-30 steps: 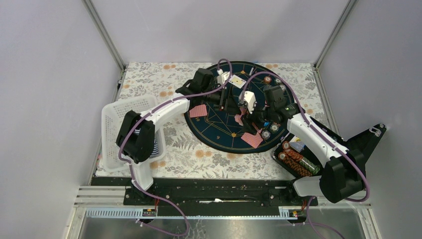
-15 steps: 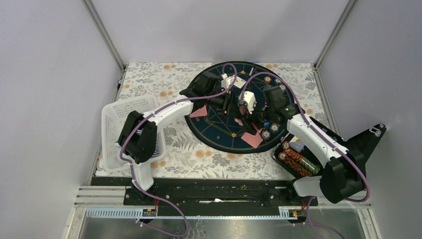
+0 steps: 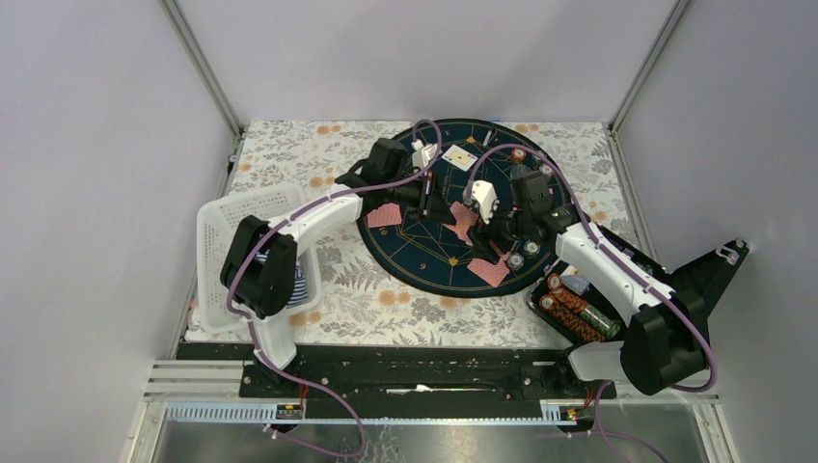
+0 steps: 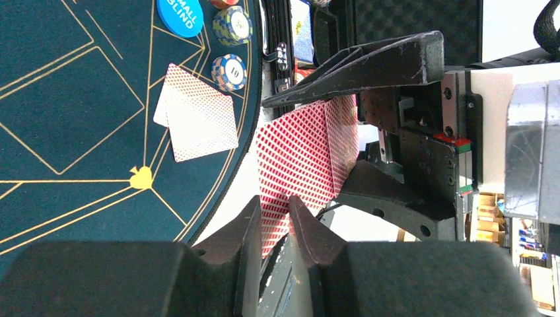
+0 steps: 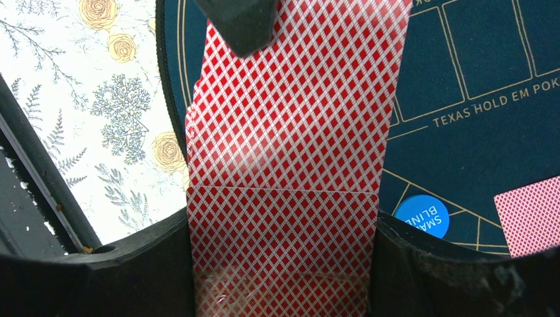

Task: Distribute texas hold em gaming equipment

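Note:
My right gripper (image 5: 282, 264) is shut across a deck of red-backed playing cards (image 5: 284, 244), held above the round dark blue mat (image 3: 434, 256). The deck's top card (image 5: 297, 99) sticks out past the rest. My left gripper (image 4: 274, 214) is closing on that card's (image 4: 300, 158) edge, facing the right gripper's fingers (image 4: 370, 63). In the top view the two grippers, left (image 3: 436, 205) and right (image 3: 479, 224), meet at the mat's centre. Card pairs (image 3: 384, 214) (image 3: 489, 271) lie face down on the mat. A blue disc (image 4: 180, 14) and chips (image 4: 229, 71) sit near its rim.
A black case (image 3: 576, 313) with chip stacks lies at the near right. A white basket (image 3: 231, 251) stands at the left on the floral cloth (image 3: 289, 154). A face-up card (image 3: 459, 156) and more chips (image 3: 518, 154) lie at the mat's far side.
The left gripper's jaws have narrowed onto the top card of the deck. Its wrist reached in toward the right gripper, then drew slightly back to the left. The right arm barely moved.

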Tool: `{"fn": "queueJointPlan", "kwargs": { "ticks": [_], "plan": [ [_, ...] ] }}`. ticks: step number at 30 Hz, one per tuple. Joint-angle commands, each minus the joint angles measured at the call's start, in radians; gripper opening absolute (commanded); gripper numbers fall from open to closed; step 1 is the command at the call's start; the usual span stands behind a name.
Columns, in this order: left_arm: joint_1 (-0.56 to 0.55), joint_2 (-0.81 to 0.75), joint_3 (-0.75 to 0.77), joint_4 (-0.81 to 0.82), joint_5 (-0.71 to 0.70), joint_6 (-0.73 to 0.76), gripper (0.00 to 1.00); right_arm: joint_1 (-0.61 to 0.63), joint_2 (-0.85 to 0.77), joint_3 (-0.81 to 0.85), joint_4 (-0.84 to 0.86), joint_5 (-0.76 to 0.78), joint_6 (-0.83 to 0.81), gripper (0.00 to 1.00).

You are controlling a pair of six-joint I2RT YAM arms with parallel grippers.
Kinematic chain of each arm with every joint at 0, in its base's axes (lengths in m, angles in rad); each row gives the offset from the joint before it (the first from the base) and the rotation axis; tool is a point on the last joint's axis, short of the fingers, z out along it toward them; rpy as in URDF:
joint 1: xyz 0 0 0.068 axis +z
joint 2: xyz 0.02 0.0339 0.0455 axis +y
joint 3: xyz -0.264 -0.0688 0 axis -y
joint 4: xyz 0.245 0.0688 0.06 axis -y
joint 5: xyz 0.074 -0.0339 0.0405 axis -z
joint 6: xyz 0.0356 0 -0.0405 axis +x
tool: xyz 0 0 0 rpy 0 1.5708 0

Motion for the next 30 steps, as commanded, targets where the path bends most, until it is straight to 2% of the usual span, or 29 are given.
{"fn": "queueJointPlan", "kwargs": {
  "ticks": [1,7,11,18,24,30],
  "plan": [
    [0.008,-0.05,-0.014,0.044,-0.031,0.004,0.2,0.009,-0.041,0.021,0.066,-0.003,0.01,0.0],
    [0.024,-0.072,-0.017,0.057,-0.046,-0.007,0.1,0.009,-0.029,0.023,0.077,0.042,0.024,0.0],
    [0.06,-0.103,-0.015,0.051,-0.08,-0.01,0.0,0.009,-0.016,0.026,0.085,0.08,0.035,0.0],
    [0.128,-0.128,0.064,-0.101,-0.236,0.099,0.0,-0.001,-0.005,0.03,0.109,0.159,0.062,0.0],
    [0.119,-0.051,0.225,-0.271,-0.61,0.269,0.0,-0.048,-0.003,0.047,0.111,0.175,0.088,0.0],
    [-0.006,0.117,0.439,-0.314,-1.059,0.415,0.0,-0.12,-0.012,0.053,0.112,0.177,0.104,0.0]
  ]
}}
